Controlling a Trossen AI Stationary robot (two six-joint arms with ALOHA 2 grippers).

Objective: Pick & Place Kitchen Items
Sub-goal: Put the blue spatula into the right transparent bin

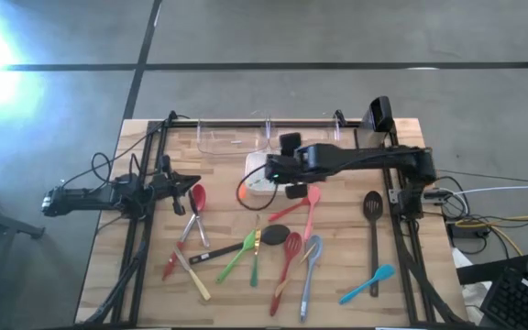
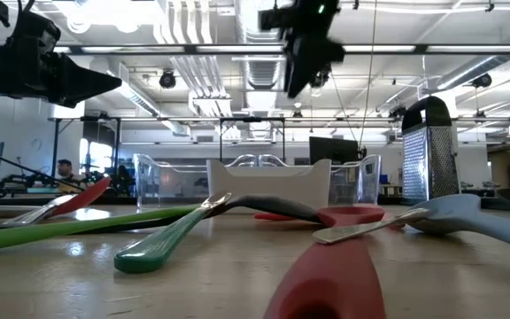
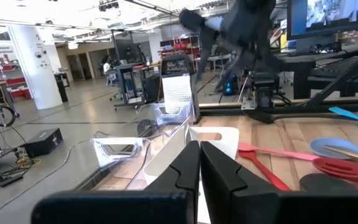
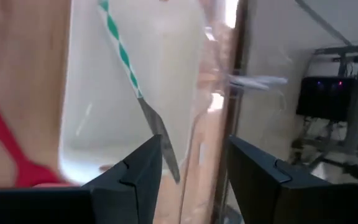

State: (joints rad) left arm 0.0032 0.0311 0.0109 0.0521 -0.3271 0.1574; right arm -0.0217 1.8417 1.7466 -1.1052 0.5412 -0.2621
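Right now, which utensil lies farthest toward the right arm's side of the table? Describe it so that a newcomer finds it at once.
Start at the right arm's base post on the wooden table. Just inside it lies a dark slotted spoon, its head toward the clear bins and its thin handle pointing to the near edge. Unlike the light blue spatula crossing its handle end, it is dark and lies straight.

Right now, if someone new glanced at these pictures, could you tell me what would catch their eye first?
Probably the bright scatter of long-handled utensils across the wooden table's front half, red, green, pink and blue. Next, the right hand stretched over the white square dish near the clear bins at the back, fingers apart above a green-striped utensil lying in the dish. The left hand waits shut at the left side.
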